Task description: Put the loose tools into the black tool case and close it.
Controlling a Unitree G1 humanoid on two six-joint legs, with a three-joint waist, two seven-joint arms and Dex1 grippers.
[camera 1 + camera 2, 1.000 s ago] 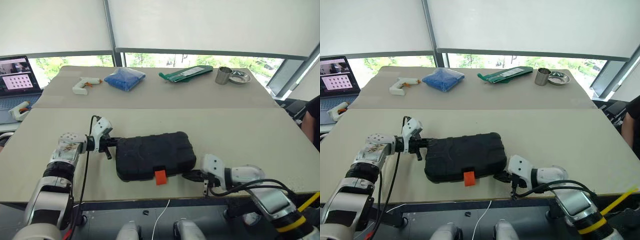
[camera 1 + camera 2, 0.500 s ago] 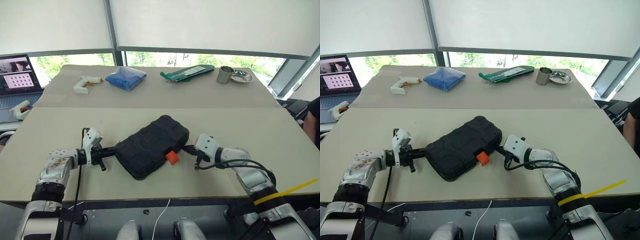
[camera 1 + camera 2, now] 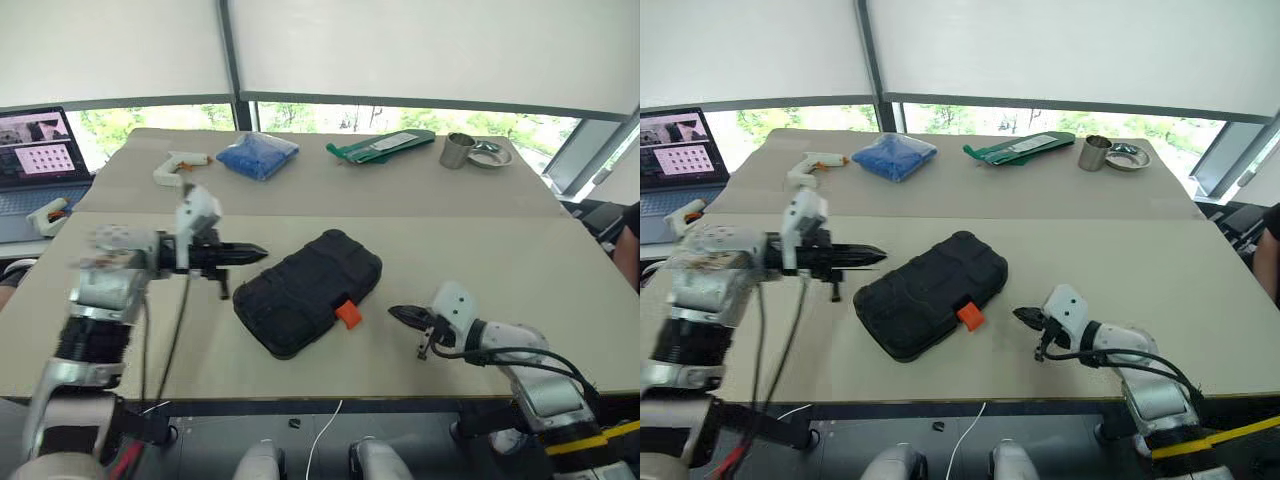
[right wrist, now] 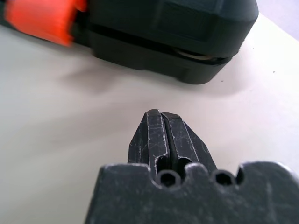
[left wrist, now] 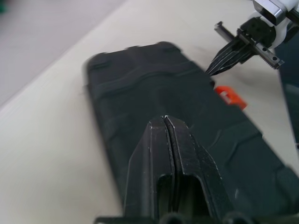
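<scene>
The black tool case point(image 3: 305, 290) lies shut and slantwise on the near table, its orange latch point(image 3: 347, 314) facing the front edge. My left gripper point(image 3: 260, 253) is shut and empty. It hovers above the table at the case's far left corner and points across the lid point(image 5: 187, 116). My right gripper point(image 3: 393, 312) is also shut and empty. It sits low over the table a short way right of the latch, clear of the case's corner point(image 4: 187, 42). The loose tools are out of view.
The far table carries a white glue gun point(image 3: 178, 166), a blue bundle point(image 3: 257, 155), a green pouch point(image 3: 380, 146), a metal cup point(image 3: 458, 150) and a metal dish point(image 3: 490, 155). A laptop point(image 3: 35, 150) stands at the far left.
The case was turned from square to slantwise and now rests still. My left gripper has lifted up and right off its end. My right gripper has drawn back to the right, away from the latch.
</scene>
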